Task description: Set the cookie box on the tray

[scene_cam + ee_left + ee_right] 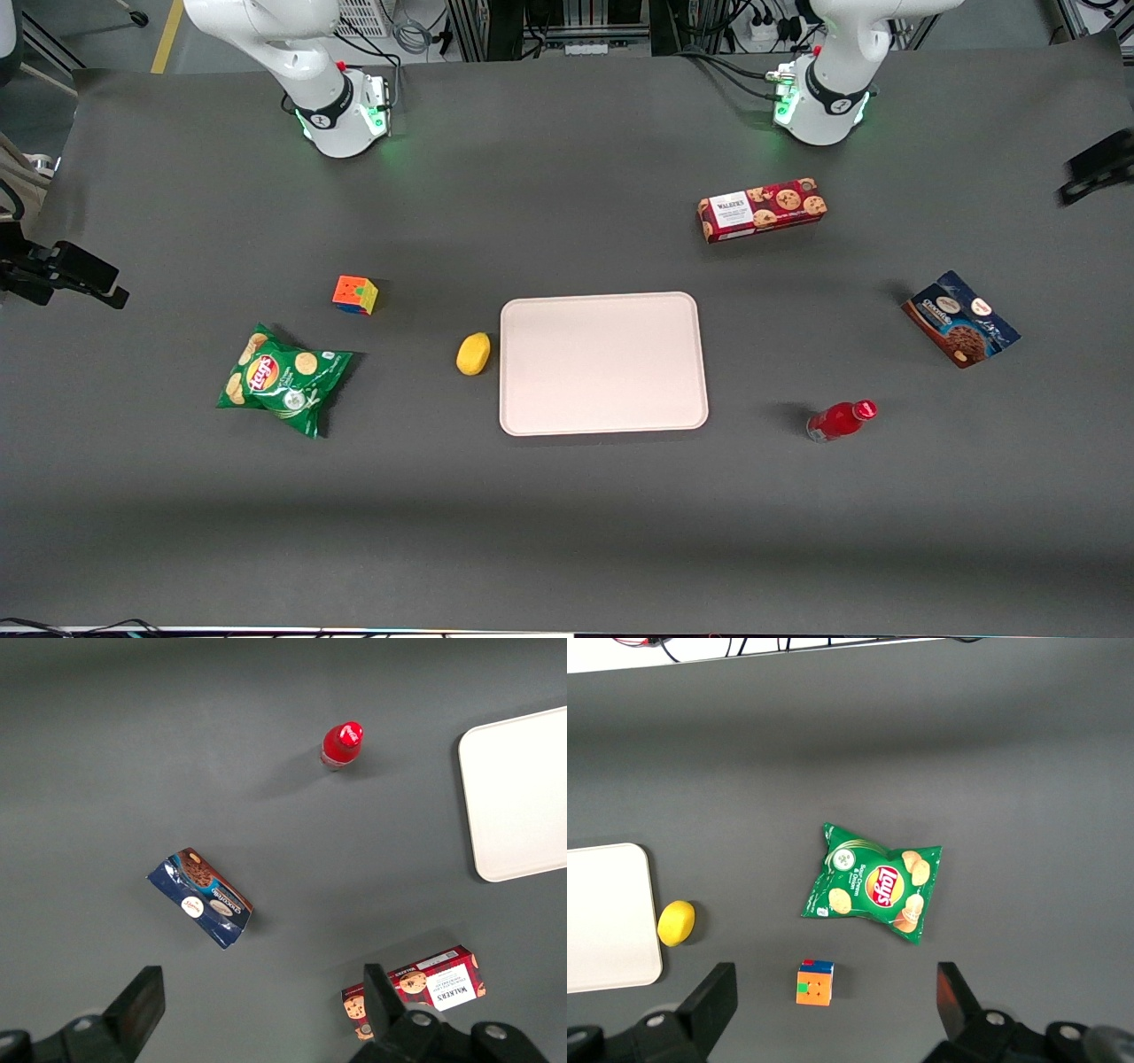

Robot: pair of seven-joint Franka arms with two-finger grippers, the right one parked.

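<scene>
**Hovering high over the cookie box, with nothing gripped**

Hanging well above the worktop (567, 532), the end effector (257, 1010) is carrying nothing; its two dark fingers are standing wide apart, with bare grey surface showing between them. From this height the wrist camera is taking in the whole working arm's end of the table, which suits a survey before any descent.

The cookie box (961, 319) is lying flat on the worktop toward the working arm's end, well apart from the tray (603, 363) and skewed to the table edges. It is a thin rectangular carton, dark blue and brown, with a printed chocolate cookie and white lettering; being cardboard, it is likely giving a little under a squeeze. Because of that skew, the wrist is probably needing to turn so the fingers close across the narrow sides.

The tray is sitting near the middle, pale pinkish-white, smooth, with rounded corners and a low rim; its whole surface is bare, so there is ample room for the box.

A red Walkers box (762, 209) is lying farther from the front camera than the tray, and a red bottle (840, 420) is lying between the cookie box and the tray, nearer the front camera; a carry path is best passing above it.
</scene>
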